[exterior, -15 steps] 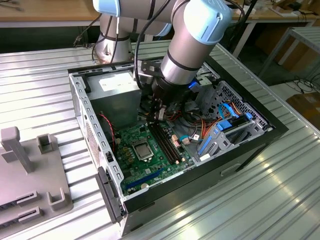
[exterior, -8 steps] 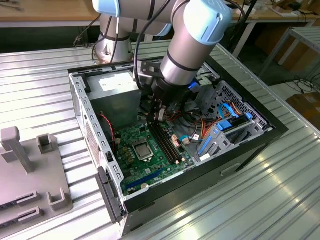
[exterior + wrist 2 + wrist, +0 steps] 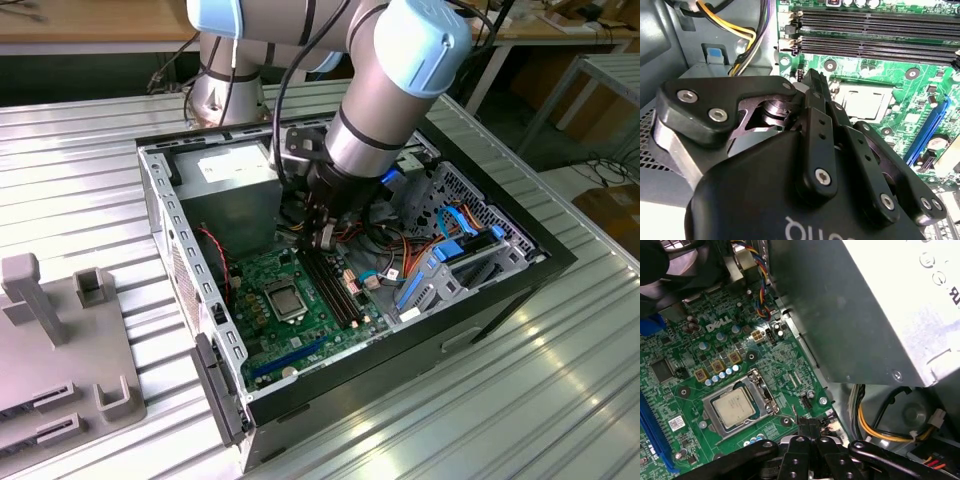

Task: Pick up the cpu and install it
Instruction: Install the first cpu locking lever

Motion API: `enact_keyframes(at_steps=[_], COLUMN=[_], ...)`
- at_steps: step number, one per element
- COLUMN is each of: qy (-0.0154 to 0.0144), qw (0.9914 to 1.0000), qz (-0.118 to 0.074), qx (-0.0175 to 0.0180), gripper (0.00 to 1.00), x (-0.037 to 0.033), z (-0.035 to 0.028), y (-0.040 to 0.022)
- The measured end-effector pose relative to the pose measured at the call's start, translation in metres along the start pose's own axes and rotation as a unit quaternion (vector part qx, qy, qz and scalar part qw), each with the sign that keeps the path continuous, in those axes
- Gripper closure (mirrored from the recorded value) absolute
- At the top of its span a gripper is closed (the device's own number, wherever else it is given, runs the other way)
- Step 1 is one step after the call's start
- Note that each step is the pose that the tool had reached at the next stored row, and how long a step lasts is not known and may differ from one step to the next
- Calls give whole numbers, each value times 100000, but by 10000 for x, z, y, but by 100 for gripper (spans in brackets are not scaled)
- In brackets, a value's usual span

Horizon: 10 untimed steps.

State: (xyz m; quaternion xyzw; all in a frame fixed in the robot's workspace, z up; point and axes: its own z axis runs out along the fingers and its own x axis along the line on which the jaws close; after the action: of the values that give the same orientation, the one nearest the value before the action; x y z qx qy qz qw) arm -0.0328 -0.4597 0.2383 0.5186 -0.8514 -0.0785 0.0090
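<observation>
My exterior view looks down at an angle from off the arm, far enough back to take in the whole open computer case [image 3: 350, 290] on the ribbed metal bench [image 3: 80, 200], with the arm [image 3: 390, 90] reaching in from above. My two wrist views sit close inside the case, each looking past the black gripper body toward the green motherboard [image 3: 715, 355]. Both wrist views share the cpu [image 3: 736, 407] [image 3: 863, 102] in its socket; the exterior view catches it too [image 3: 284, 297].
</observation>
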Motion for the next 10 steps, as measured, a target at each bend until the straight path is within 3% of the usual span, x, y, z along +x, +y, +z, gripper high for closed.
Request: enact_keyframes(at_steps=[10], qy=[93], qw=[99997], qz=[-780], qx=[-18], gripper=[89], x=[22], z=[4], y=[35])
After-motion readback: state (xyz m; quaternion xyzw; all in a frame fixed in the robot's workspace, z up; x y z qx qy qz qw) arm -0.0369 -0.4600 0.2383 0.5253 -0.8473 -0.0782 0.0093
